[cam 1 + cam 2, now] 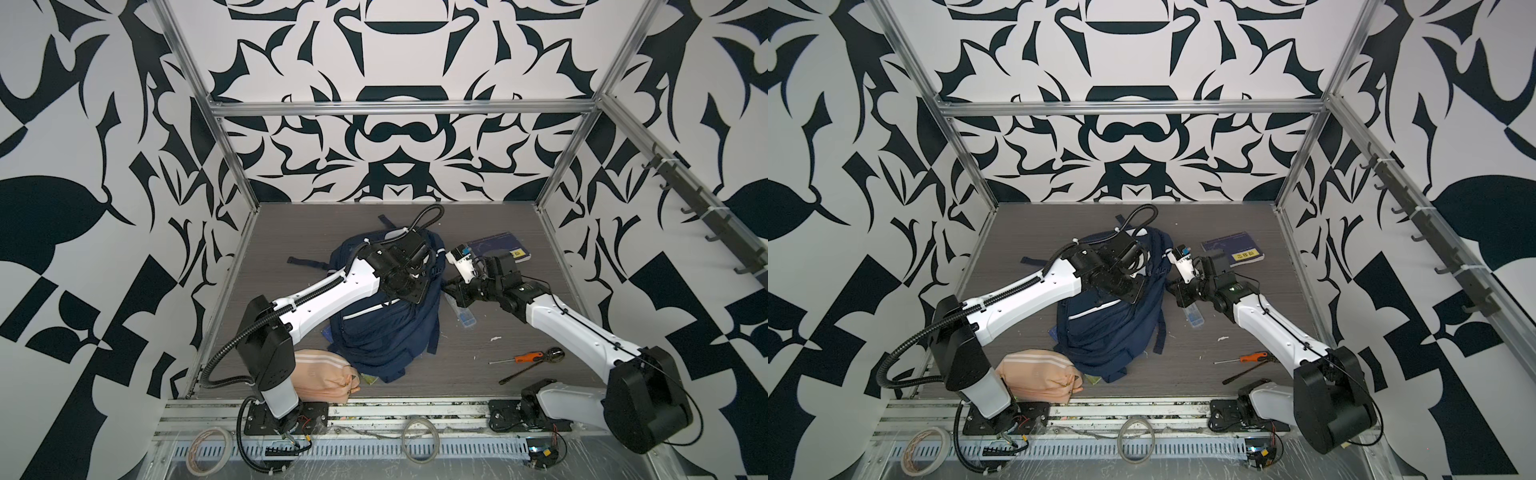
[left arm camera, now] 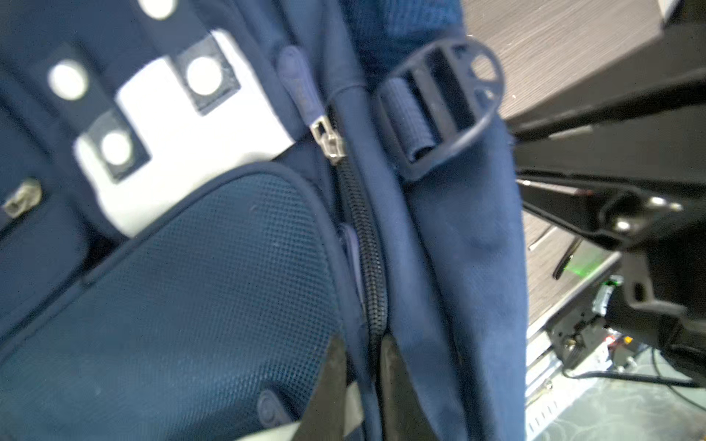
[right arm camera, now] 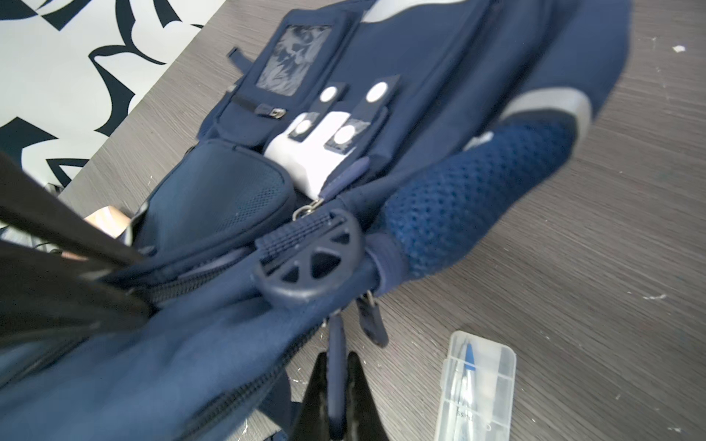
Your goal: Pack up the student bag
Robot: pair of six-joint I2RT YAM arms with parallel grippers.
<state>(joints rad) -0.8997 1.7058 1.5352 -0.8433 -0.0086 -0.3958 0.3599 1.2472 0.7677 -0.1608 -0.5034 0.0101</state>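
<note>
At the front edge of the grey wood-grain surface (image 1: 449,374) lies a peach-pink striped fabric pouch (image 1: 324,374). Just behind it, at centre, lies the large navy-blue fabric backpack (image 1: 386,332) (white stripes visible). The left end effector (image 2: 365,345) is closed on the backpack's zipper seam. The right end effector (image 3: 338,355) pinches a navy zipper pull (image 3: 336,332). A clear plastic pen box (image 3: 477,385) lies beside it; a blue book (image 1: 498,245) lies farthest back.

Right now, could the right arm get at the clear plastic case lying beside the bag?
Probably, but not at once: the case lies uncovered close by, yet the right claw is pinched shut on a zip pull and must let go first.
</note>
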